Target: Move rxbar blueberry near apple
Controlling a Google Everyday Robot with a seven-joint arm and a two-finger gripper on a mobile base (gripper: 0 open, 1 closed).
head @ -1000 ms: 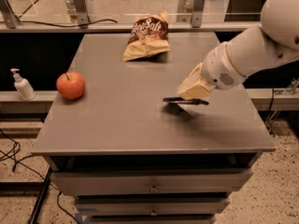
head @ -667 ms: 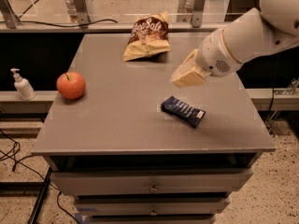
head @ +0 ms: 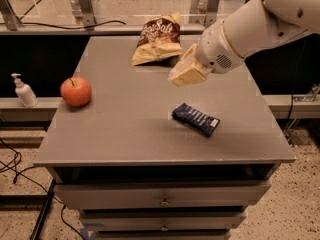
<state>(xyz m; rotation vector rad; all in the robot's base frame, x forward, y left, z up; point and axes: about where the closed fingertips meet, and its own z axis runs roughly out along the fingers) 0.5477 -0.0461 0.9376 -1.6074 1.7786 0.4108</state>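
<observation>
**Camera view: sole entry**

1. **Claw** [head: 186, 73]: upper centre-right of frame, hanging above the desk [head: 125, 134] just beside the lower right corner of the chip bag [head: 159, 39]. A second ago it was down over the bar. It has since risen and drawn back toward the top of the frame. It carries nothing. Whether it is open or closed: cannot tell.
2. **Rxbar blueberry** [head: 195, 119]: flat on the desk, slanted, right of centre, clear of the claw. It has not shifted since the claw lifted off.
3. **Apple** [head: 76, 91]: upright at the desk's left edge, well apart from the bar.
4. **Meaning for the task**: the bar appears to have been let go or missed. It is nowhere near the apple, so a fresh grasp and a carry to the left look necessary.
5. **Surface**: grey matte desk top, with drawers [head: 162, 201] under the front.
6. **Room**: white pump bottle [head: 23, 91] on a low ledge left of the desk. Cables [head: 12, 166] trail over speckled floor at lower left. Metal posts stand along the top edge.
</observation>
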